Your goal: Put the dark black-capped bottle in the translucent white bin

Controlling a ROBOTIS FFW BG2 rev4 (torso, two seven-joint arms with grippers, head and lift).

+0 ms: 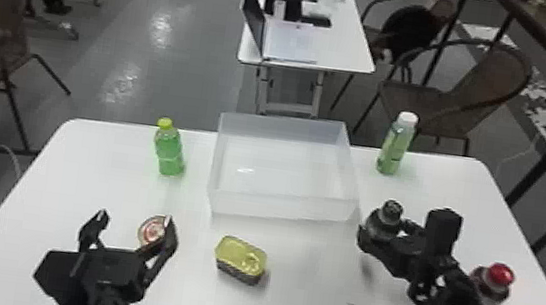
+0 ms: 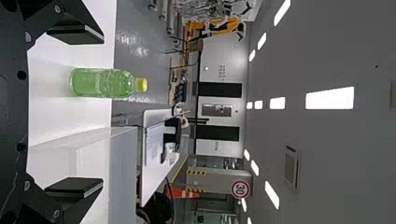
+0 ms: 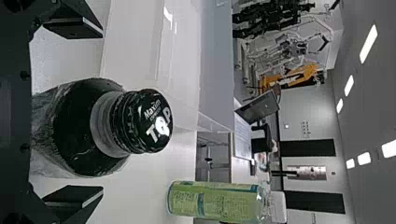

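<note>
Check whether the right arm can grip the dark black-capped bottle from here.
Likely yes: the black right claw stands open, with the bottle between its two flat fingers and nothing visible blocking them.

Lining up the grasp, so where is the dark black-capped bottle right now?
In the head view, the dark bottle is on the right, by the near right corner of the translucent bin, between the right gripper's open fingers.
</note>
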